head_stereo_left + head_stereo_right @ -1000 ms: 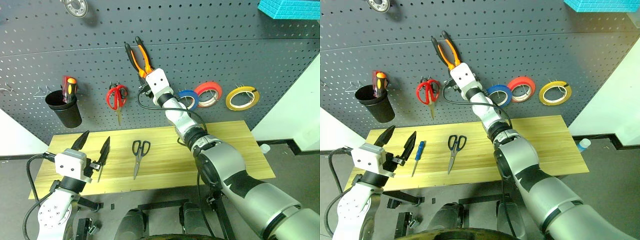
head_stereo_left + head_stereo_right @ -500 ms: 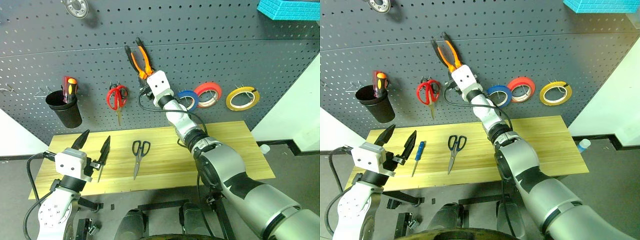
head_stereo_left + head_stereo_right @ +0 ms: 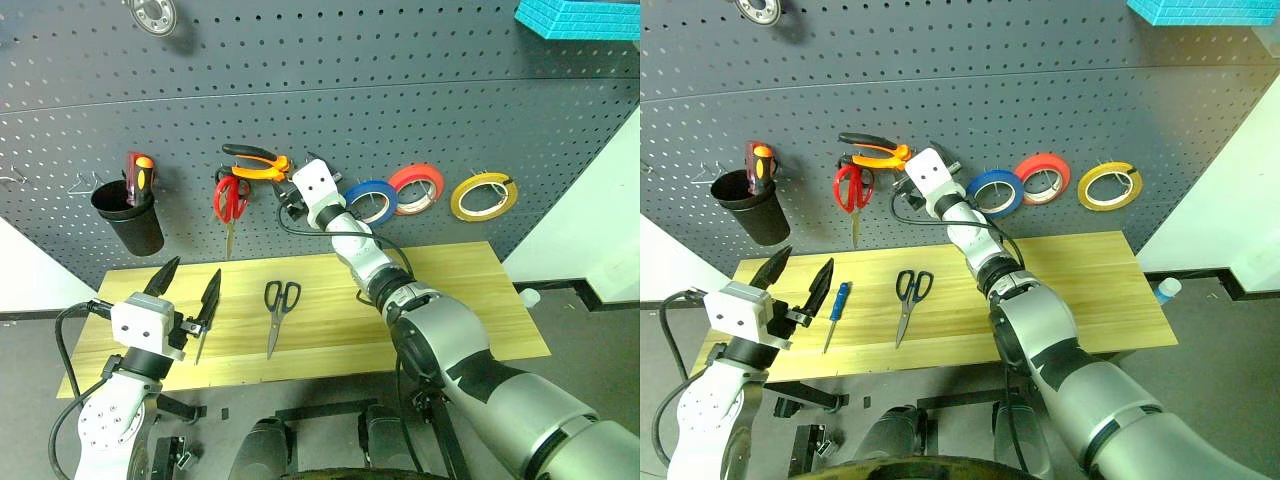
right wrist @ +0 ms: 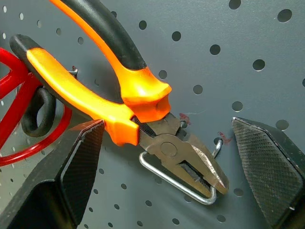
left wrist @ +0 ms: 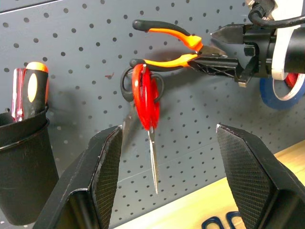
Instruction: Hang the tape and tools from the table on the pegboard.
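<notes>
Pliers [image 4: 157, 138] sit in hook [image 4: 177, 182]; right gripper [image 4: 164, 176] wide, released. Retreat straight back toward 6 o'clock, clear of handles. Left gripper [image 5: 169, 162] wide, empty.

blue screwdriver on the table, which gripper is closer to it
Left. The left gripper hovers open high above the table, nearer the blue-handled screwdriver. The right gripper is up at the pegboard, open by the pliers.
</notes>
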Controlling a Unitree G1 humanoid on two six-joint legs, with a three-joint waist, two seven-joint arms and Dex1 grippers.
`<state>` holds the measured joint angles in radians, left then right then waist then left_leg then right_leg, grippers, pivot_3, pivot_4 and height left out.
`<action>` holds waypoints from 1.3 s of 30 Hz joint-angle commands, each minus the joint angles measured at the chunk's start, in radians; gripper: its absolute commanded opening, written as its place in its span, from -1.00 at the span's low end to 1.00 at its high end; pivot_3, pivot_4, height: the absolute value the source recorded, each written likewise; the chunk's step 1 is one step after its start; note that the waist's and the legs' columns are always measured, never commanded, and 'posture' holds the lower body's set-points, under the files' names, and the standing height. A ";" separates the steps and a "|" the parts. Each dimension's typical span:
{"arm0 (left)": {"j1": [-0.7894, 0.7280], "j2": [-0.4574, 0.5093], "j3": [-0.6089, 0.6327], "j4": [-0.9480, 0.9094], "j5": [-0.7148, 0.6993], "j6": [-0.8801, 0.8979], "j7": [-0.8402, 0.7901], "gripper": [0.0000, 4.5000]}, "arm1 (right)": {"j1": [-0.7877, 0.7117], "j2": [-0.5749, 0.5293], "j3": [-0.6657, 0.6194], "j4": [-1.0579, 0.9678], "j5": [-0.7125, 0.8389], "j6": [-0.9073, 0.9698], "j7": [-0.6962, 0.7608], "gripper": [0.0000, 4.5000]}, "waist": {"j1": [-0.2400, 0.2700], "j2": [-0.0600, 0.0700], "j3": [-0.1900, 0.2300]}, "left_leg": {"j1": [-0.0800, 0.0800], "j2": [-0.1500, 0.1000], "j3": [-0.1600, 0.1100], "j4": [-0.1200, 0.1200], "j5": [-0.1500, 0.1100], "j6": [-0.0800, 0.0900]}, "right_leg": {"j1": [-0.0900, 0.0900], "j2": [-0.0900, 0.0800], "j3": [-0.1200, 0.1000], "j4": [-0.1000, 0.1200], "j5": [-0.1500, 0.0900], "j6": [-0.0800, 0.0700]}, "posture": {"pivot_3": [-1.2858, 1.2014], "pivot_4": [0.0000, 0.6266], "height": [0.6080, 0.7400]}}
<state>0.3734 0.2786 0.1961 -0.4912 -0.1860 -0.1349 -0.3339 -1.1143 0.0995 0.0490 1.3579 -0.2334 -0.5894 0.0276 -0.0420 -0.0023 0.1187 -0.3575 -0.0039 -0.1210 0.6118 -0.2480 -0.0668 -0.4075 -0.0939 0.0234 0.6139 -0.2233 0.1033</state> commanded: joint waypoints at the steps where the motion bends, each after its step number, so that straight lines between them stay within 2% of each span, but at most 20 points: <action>1: -0.018 0.010 0.008 -0.012 0.002 -0.012 -0.002 0.46 | -0.028 -0.002 0.000 -0.032 -0.003 -0.027 -0.011 0.98 | 0.000 0.000 0.000 | 0.000 0.000 0.000 0.000 0.000 0.000 | 0.000 0.000 0.000 0.000 0.000 0.000 | 0.11 -0.95 0.97; 26: -0.113 0.013 0.010 0.082 0.008 -0.045 -0.011 0.46 | 0.023 -0.051 0.077 -0.067 -0.064 -0.161 0.004 0.98 | -0.003 -0.001 -0.007 | 0.001 0.000 0.000 0.001 0.000 0.000 | 0.001 0.000 0.000 0.001 0.001 -0.001 | 0.09 -1.00 0.97; 30: -0.134 0.011 0.009 0.118 0.011 -0.064 -0.011 0.46 | 0.026 -0.054 0.107 -0.083 -0.083 -0.155 0.028 0.98 | -0.003 -0.001 -0.011 | 0.002 0.000 0.000 0.001 0.000 0.000 | 0.001 0.000 0.000 0.001 0.001 -0.001 | 0.08 -1.00 0.97; 35: -0.148 0.000 -0.004 0.165 0.023 -0.099 -0.006 0.46 | -0.005 -0.054 0.141 -0.093 -0.117 -0.106 -0.018 0.98 | -0.003 -0.002 -0.015 | 0.002 0.000 0.000 0.001 0.000 -0.001 | 0.001 0.001 0.000 0.002 0.001 -0.001 | 0.08 -1.00 0.97; 39: -0.149 -0.008 -0.004 0.181 0.027 -0.120 -0.001 0.46 | -0.049 -0.046 0.129 -0.096 -0.101 -0.057 -0.019 0.98 | -0.003 -0.003 -0.015 | 0.002 0.000 0.000 0.001 0.001 -0.001 | 0.001 0.001 0.000 0.003 0.001 -0.001 | 0.09 -1.00 0.97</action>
<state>0.2354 0.2710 0.1852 -0.3039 -0.1638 -0.2253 -0.3422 -1.1066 0.0468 0.1879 1.3100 -0.3483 -0.6574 0.0190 -0.0448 -0.0049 0.1033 -0.3554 -0.0038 -0.1209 0.6130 -0.2474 -0.0676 -0.4066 -0.0933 0.0238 0.6170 -0.2220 0.1020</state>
